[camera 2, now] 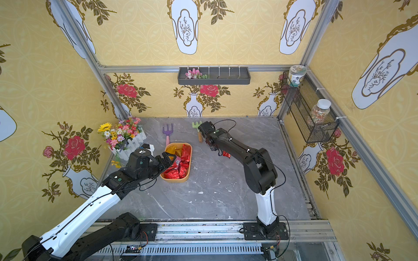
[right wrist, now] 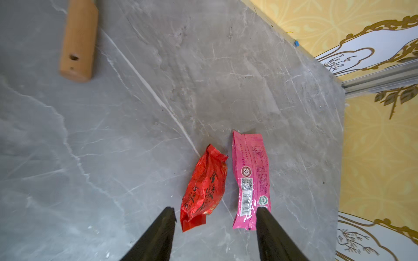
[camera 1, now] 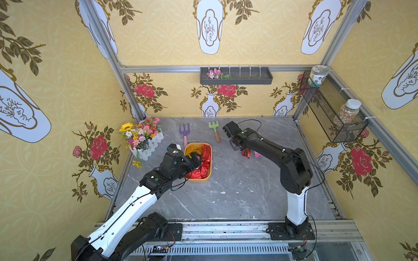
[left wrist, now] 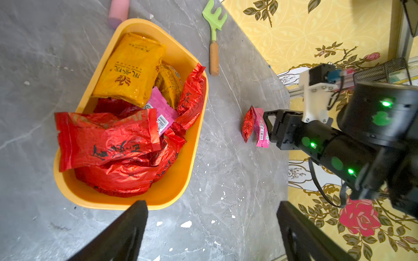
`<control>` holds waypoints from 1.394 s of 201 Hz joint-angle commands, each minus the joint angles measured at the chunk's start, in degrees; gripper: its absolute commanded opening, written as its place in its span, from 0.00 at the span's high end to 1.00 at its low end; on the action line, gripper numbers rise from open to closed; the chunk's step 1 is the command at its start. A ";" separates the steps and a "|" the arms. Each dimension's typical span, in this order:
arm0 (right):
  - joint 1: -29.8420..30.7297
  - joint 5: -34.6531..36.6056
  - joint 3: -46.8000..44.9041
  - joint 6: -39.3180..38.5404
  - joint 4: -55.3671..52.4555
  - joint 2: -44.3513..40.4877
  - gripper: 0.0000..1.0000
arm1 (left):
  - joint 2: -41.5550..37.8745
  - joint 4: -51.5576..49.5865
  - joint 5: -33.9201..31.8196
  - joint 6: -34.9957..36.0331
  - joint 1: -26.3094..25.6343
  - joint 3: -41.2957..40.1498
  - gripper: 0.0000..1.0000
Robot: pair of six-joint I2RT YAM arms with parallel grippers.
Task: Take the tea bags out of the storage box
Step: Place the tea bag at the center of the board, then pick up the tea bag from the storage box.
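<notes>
Storage box (camera 1: pixel 199 180), mid-frame in both top views, holds piled tea bags (camera 1: pixel 204 163), left gripper (left wrist: pixel 211 203) over it with jaws spread; right gripper (right wrist: pixel 216 210) jaws spread, empty, above red sachet (right wrist: pixel 203 187) and pink sachet (right wrist: pixel 251 178) lying on table (camera 1: pixel 237 192), right of box.

Yellow wallpaper (camera 1: pixel 162 34) printed with white vases, red roses and dark leafy sprigs covers the three walls, edged by an aluminium frame (camera 1: pixel 158 68). Below lies a grey, marble-veined surface (camera 1: pixel 237 192), evenly lit and flecked with white. A dark grey wall shelf (camera 1: pixel 248 81) hangs on the back wall, a black wire basket (camera 1: pixel 325 108) holding two jars (camera 1: pixel 347 111) hangs on the right wall, and a white picket-fence flower box (camera 1: pixel 149 146) stands in the far left corner.
</notes>
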 commanded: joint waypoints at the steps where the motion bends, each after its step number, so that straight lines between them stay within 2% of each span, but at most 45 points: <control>1: 0.00 -7.45 -4.07 4.44 3.29 -5.40 0.38 | 2.37 -0.41 -0.80 3.62 0.17 2.40 0.05; 65: -0.16 -20.60 -18.16 10.73 5.89 -21.75 0.44 | 11.20 -0.32 0.84 7.53 1.80 9.85 0.06; 115: -0.25 -29.57 -26.04 13.93 7.82 -32.37 0.42 | 14.70 -1.31 2.10 11.21 3.47 14.02 0.08; 145: -0.25 -36.28 -30.13 15.86 9.73 -36.44 0.41 | 16.82 -1.27 3.20 12.42 4.02 15.41 0.11; 183: -0.16 -44.35 -35.07 19.82 13.67 -39.44 0.46 | 21.72 -2.13 4.68 15.37 5.58 18.39 0.14; 229: -0.16 -46.63 -39.68 23.18 16.69 -42.11 0.47 | 33.56 -4.76 2.83 20.58 7.60 25.38 0.14; 256: -0.07 -46.79 -40.71 23.51 16.33 -43.60 0.47 | 40.58 -5.27 3.07 22.02 7.87 29.47 0.21; 280: 0.01 -47.14 -41.11 23.83 15.80 -44.83 0.47 | 45.72 -5.61 3.24 22.77 7.84 32.96 0.22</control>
